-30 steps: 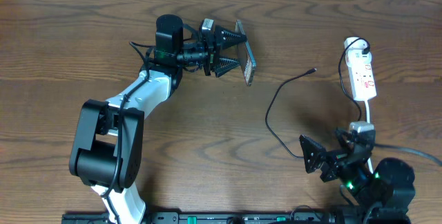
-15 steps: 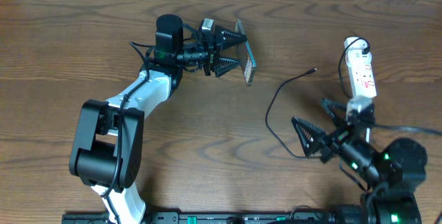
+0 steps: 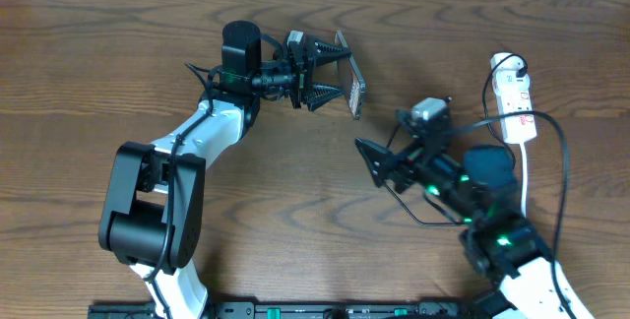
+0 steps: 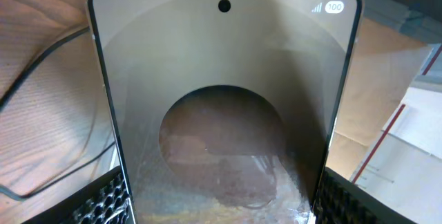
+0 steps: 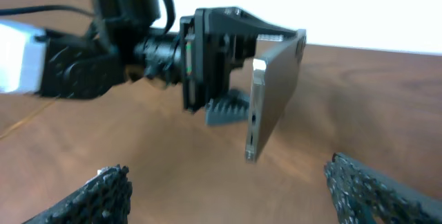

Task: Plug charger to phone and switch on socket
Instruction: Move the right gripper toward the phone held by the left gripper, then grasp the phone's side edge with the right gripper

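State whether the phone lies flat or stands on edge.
On edge: the left hand grips the phone, its thin side and slanted screen showing from overhead.

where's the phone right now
In the overhead view the phone is at upper centre of the frame, clamped on edge in the left gripper, with the open right gripper just to its lower right.

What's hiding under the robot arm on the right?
A bit of the thin black charger curls out on the table beneath the right arm. The arm covers the rest of it there.
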